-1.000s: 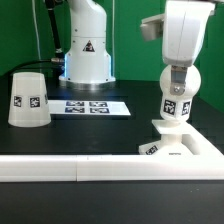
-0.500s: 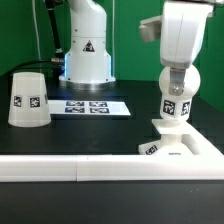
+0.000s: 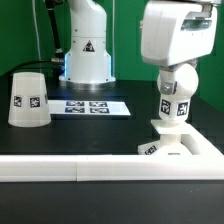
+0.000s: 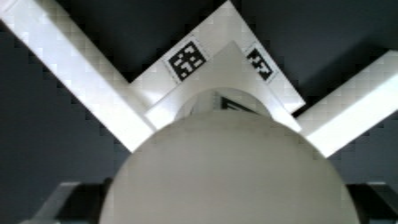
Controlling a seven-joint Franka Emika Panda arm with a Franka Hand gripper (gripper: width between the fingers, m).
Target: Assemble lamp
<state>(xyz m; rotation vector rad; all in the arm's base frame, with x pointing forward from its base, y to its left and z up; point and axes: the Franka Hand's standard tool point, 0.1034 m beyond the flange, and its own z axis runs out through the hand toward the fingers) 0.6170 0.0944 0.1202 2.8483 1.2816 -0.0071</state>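
Observation:
My gripper is shut on the ball-shaped bulb, which carries a square tag. The bulb stands a little tilted with its neck down on the flat square base at the exterior view's right. In the wrist view the bulb fills the space between my dark fingers, and a corner of the base with two tags shows beyond it. The gripper itself is in plain view above the bulb in the exterior view. The cup-like shade stands mouth down at the exterior view's left, far from the gripper.
The long white border rail runs along the front and turns a corner round the base at the right. The marker board lies flat in the middle. The arm's white pedestal stands behind it.
The arm's wrist has stayed in about the same place. The bulb in the gripper has turned slightly over the base. The shade has not moved.

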